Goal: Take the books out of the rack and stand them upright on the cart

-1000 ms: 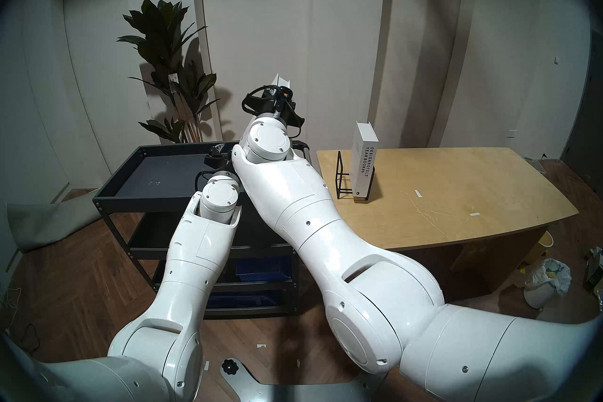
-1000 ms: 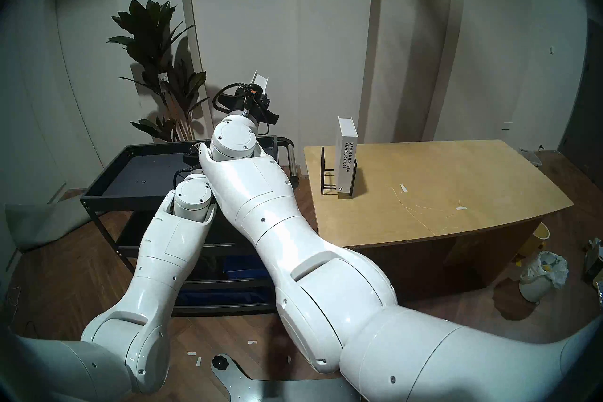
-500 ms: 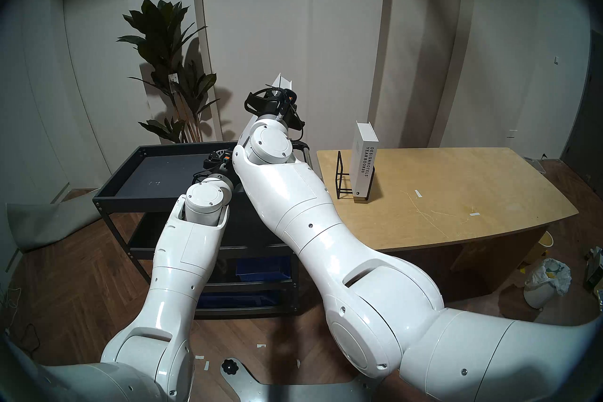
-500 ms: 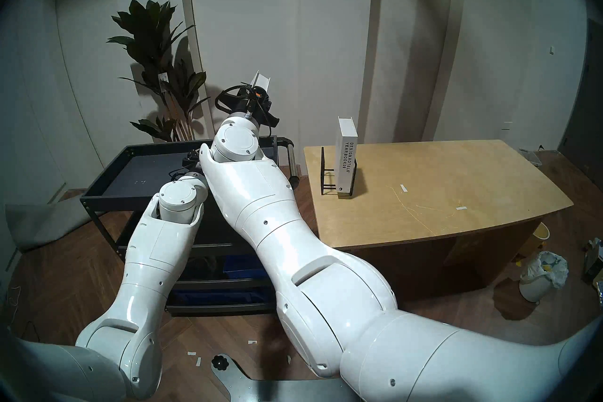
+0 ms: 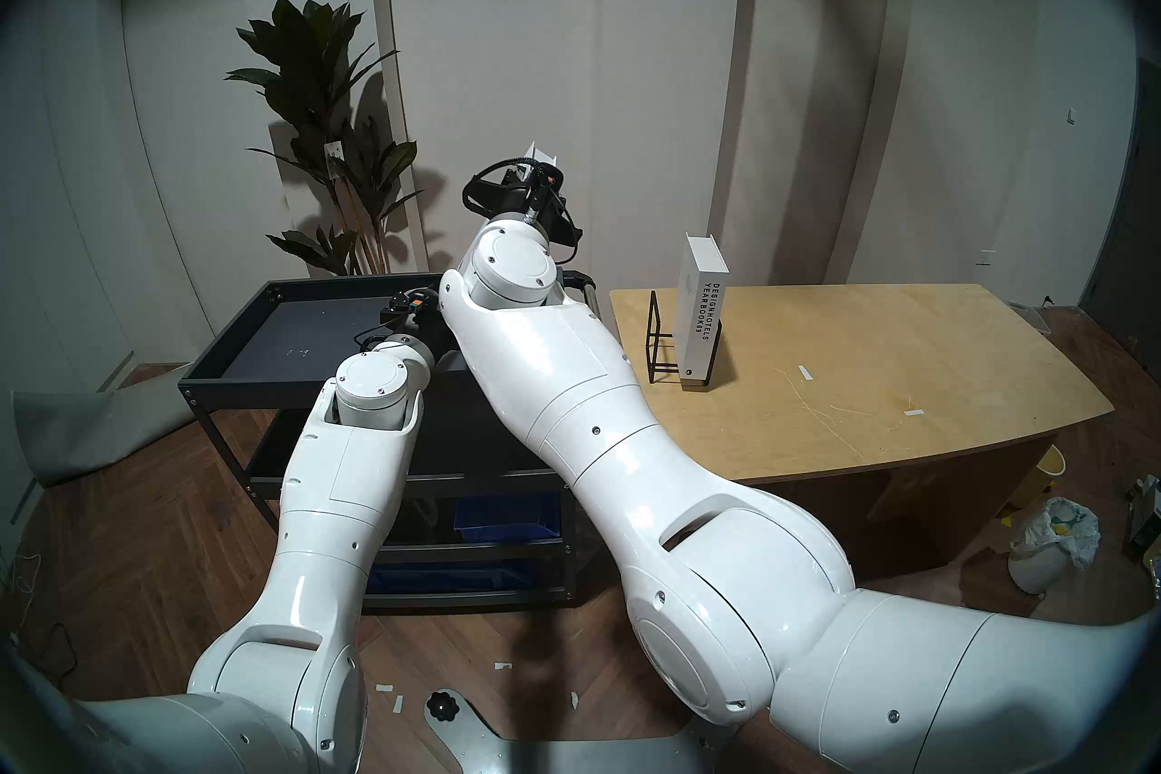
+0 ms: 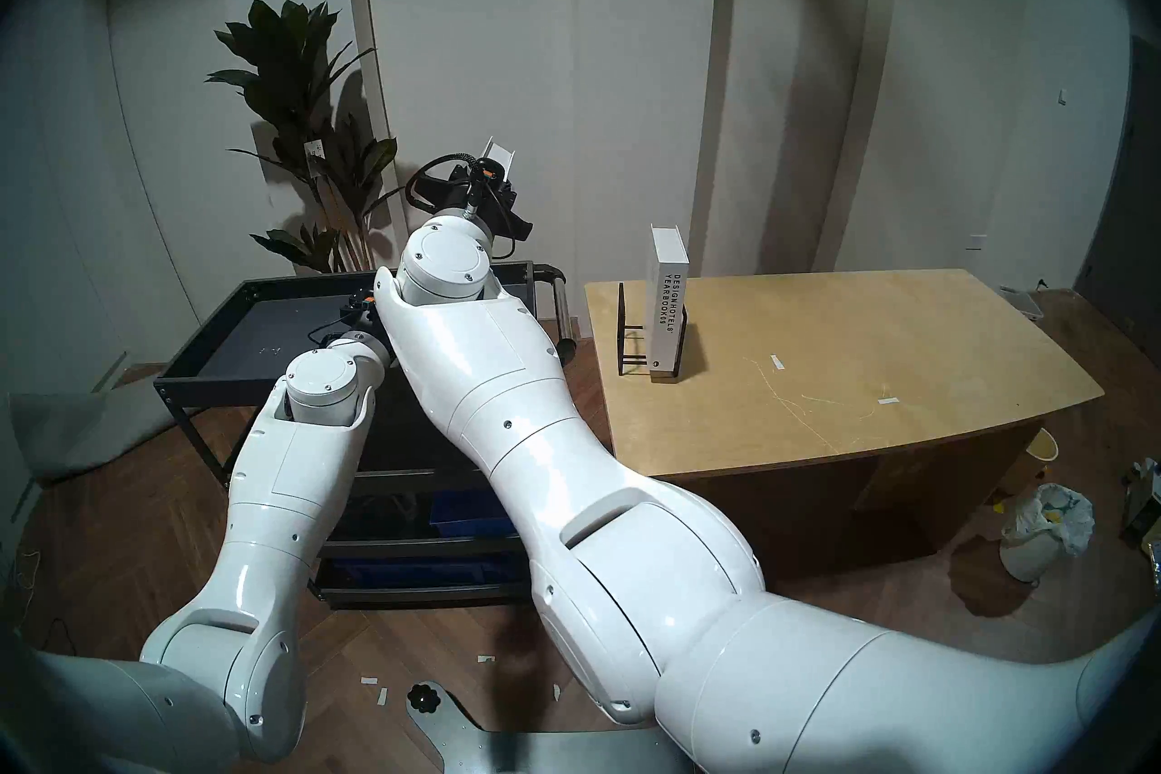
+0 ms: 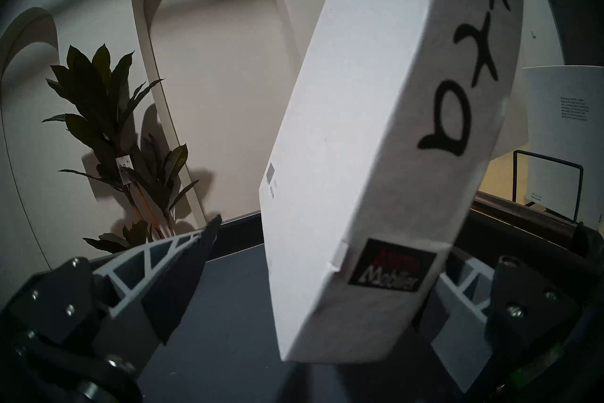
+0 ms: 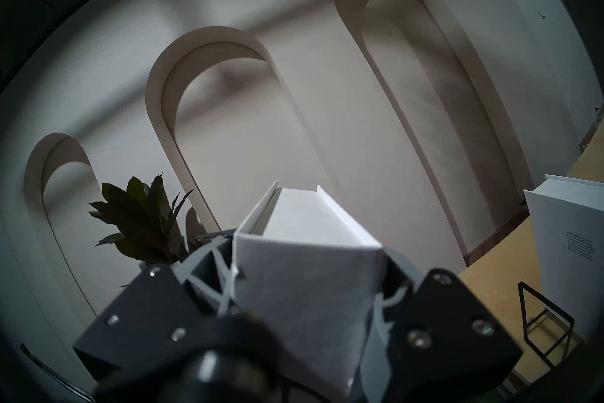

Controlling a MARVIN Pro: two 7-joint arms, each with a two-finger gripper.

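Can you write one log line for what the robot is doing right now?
right gripper: shut on Arletta book above cart | left gripper: open | yearbook: in rack

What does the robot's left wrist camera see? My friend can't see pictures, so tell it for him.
A big white book with black handwritten letters on its spine hangs tilted over the dark cart, between the open left gripper's fingers. A leafy plant stands behind.
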